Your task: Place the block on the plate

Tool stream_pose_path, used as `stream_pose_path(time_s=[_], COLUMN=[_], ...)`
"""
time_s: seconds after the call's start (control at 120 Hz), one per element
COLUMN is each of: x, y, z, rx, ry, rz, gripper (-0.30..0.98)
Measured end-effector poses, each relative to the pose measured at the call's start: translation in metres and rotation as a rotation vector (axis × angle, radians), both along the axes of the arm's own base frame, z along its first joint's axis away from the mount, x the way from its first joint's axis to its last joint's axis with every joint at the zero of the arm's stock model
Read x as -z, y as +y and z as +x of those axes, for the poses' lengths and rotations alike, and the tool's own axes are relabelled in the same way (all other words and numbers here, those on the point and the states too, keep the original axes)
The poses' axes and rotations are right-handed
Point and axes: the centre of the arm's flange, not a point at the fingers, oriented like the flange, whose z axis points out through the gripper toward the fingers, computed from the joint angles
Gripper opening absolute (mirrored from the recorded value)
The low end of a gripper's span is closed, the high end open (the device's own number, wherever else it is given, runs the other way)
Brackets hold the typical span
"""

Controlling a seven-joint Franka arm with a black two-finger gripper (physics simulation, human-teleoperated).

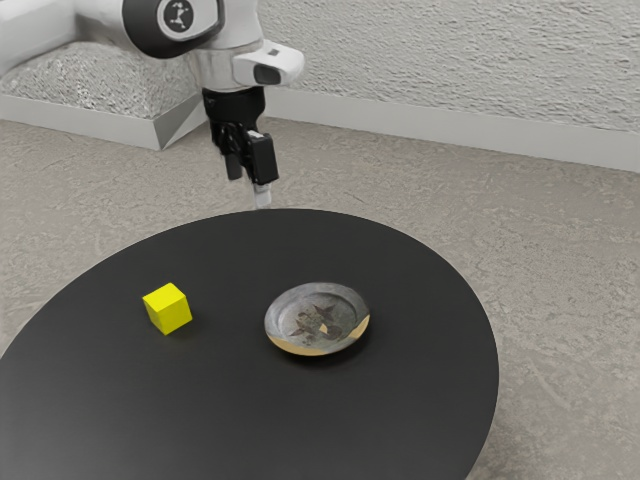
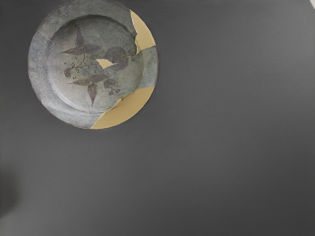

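Observation:
My gripper point(image 1: 249, 180) hangs above the far edge of the table in the exterior view, open, with a gap between its fingers and nothing in it. The yellow block point(image 1: 167, 308) rests on the tabletop toward the exterior view's left, apart from the plate. To the block's right in that view lies the round grey plate point(image 1: 318, 319), with tan patches on its rim and a dark leaf pattern. From the wrist camera the plate point(image 2: 93, 66) is seen from above, with bare tabletop beside it.
A round black table point(image 1: 240, 420) carries the block and plate, with open surface around and between them. Beyond it are the carpeted floor point(image 1: 560, 250) and a textured pale wall point(image 1: 450, 60). A dark blurred patch point(image 2: 7, 191) shows at the wrist view's edge.

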Motion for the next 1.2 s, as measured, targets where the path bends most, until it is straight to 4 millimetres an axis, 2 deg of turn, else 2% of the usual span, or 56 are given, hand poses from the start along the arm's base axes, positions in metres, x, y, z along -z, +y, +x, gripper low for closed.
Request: stream_pose_path(time_s=[0.058, 0.117, 0.217, 0.283, 0.333, 0.467, 0.592, 0.667, 0.75, 0.967, 1.083, 1.2], x=[-0.001, -0.003, -0.008, -0.002, 0.012, 0.067, 0.123, 0.147, 0.17, 0.213, 0.236, 0.245], y=[0.009, 0.028, 0.075, 0.108, 0.135, 0.211, 0.256, 0.267, 0.274, 0.28, 0.287, 0.291], z=[0.004, 0.008, 0.013, 0.018, 0.023, 0.047, 0.067, 0.075, 0.074, 0.081, 0.072, 0.059], rx=[-0.031, -0.077, -0.175, -0.225, -0.25, -0.305, -0.3, -0.269, -0.228, -0.098, -0.056, -0.019], ry=[-0.007, -0.014, -0.022, -0.009, 0.008, 0.056, 0.09, 0.091, 0.088, 0.043, 0.035, 0.012], rz=[0.0, -0.001, 0.008, 0.009, 0.002, -0.007, -0.009, -0.02, -0.043, -0.077, -0.094, -0.117], gripper=[0.68, 0.69, 0.69, 0.69, 0.69, 0.69, 0.69, 0.69, 0.69, 0.69, 0.69, 0.69])
